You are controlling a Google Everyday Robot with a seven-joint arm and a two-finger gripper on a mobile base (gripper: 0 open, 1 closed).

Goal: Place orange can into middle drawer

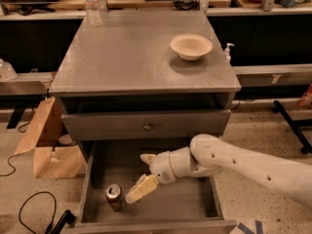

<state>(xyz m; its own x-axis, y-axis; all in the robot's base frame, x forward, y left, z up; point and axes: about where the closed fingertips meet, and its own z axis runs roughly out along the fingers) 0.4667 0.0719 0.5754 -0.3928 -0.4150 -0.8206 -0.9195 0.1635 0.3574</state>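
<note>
The orange can [115,197] stands upright on the floor of the open middle drawer [187,201], near its front left corner. My gripper [136,178] is inside the drawer, just right of the can, on the end of the white arm [253,167] that reaches in from the right. Its fingers are spread wide apart and hold nothing. The lower finger [140,189] points down to the left, with its tip right beside the can. The upper finger [147,157] points toward the back of the drawer.
A shallower drawer front with a round knob [146,126] sits shut above. On the cabinet top [122,57] are a cream bowl [191,46] and a clear plastic bottle [91,5]. A cardboard box [46,145] and a black cable [29,208] lie on the floor at left.
</note>
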